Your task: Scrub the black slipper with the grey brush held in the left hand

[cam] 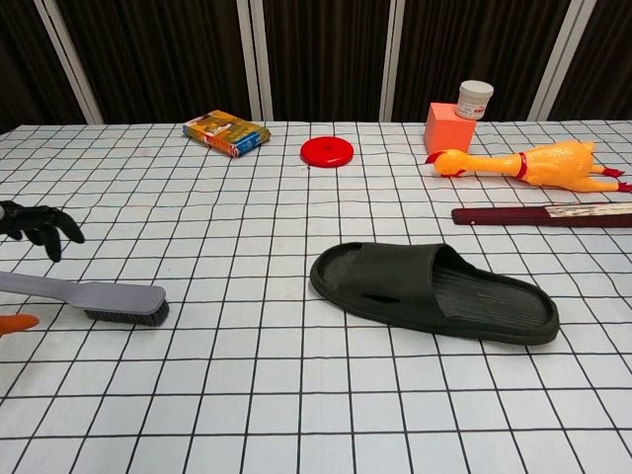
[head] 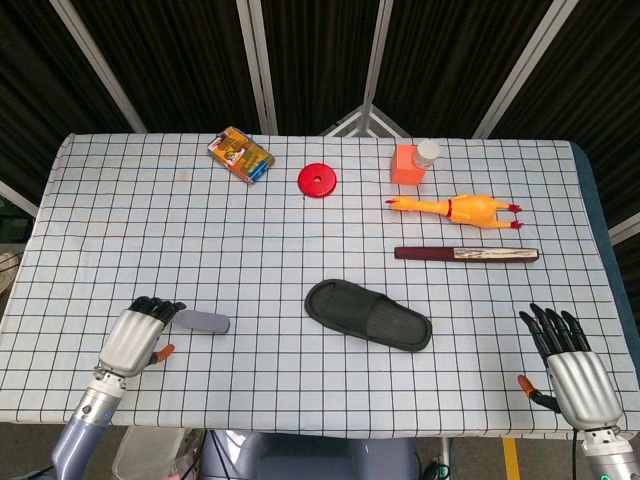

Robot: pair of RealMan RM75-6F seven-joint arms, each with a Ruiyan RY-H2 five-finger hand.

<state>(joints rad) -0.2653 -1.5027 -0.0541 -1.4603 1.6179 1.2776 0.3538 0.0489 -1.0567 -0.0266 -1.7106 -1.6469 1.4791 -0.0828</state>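
Observation:
The black slipper (head: 367,314) (cam: 434,291) lies sole-down near the middle of the table, toe end to the left. The grey brush (head: 203,322) (cam: 99,293) lies flat to its left, bristles down. My left hand (head: 137,332) hovers over the brush handle and hides it in the head view. In the chest view its dark fingers (cam: 35,222) are above the handle and the orange thumb tip (cam: 15,323) is below it, with gaps on both sides. My right hand (head: 568,365) is at the table's near right edge, fingers spread and holding nothing; the chest view does not show it.
Behind the slipper lie a dark red knife-like stick (head: 466,254), a yellow rubber chicken (head: 455,207), an orange block with a white jar (head: 409,164), a red disc (head: 316,180) and a colourful box (head: 240,154). The checked cloth (head: 120,230) covers the table.

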